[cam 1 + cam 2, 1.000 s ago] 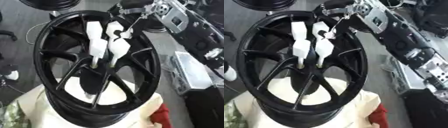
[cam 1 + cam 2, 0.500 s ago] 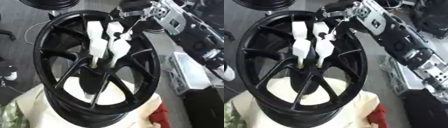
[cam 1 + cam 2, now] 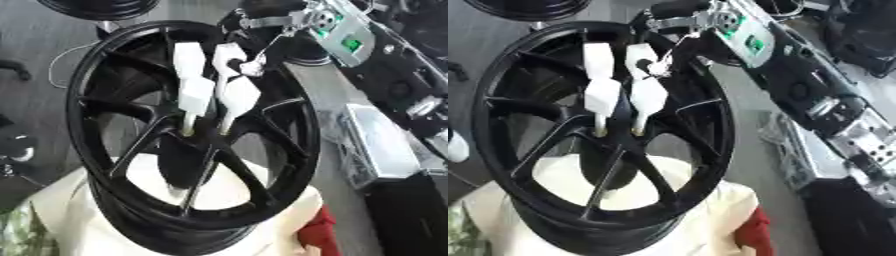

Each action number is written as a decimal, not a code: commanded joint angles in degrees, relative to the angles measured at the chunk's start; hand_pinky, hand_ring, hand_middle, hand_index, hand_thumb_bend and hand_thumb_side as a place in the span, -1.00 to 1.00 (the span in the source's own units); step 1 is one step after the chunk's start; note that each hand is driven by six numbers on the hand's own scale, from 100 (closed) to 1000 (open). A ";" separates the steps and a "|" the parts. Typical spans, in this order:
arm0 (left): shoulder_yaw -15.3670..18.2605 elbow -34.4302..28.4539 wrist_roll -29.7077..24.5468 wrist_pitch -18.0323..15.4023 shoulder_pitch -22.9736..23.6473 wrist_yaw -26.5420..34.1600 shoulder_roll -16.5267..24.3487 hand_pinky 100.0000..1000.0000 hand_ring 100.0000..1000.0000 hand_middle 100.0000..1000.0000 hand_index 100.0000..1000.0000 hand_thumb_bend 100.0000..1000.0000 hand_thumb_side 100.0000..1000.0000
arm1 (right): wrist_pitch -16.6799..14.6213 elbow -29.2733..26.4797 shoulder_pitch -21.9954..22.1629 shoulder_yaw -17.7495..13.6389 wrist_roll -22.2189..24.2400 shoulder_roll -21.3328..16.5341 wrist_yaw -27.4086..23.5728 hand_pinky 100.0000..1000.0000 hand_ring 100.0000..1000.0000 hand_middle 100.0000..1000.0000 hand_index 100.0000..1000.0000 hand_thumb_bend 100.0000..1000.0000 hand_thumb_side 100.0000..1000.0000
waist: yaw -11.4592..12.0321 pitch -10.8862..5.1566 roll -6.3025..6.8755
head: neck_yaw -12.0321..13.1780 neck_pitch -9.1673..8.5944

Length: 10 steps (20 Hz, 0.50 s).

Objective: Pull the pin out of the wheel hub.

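A black spoked wheel hub [image 3: 293, 150] stands tilted on a cream padded stand [image 3: 293, 210]. Four white pins stick out of its centre, two in front and two behind. My right arm comes in from the upper right. My right hand [image 3: 267, 21] sits over the hub's upper rim, and its silver fingers [image 3: 667, 55] curl onto the top of the back right pin. The front pins' thin lower ends sit in the centre holes. My left hand shows in neither view.
A second black wheel [image 3: 96, 7] lies at the top left. A grey box in clear wrap [image 3: 376, 145] lies to the right of the hub. A red cloth [image 3: 319, 232] lies at the stand's lower right, and something green [image 3: 17, 235] shows at the lower left.
The whole picture has shifted slightly. My right hand stays on the top of the back right pin, and all four pins remain in the hub.
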 commanded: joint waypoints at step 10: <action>-0.18 -0.61 -0.34 -0.38 -0.62 -0.12 1.21 0.60 1.00 0.89 0.52 -0.93 0.75 | -11.98 0.17 -0.26 -1.13 12.86 -1.56 0.15 0.48 0.25 0.27 0.82 -1.00 0.36 | -0.39 -0.77 0.76 | -0.28 0.34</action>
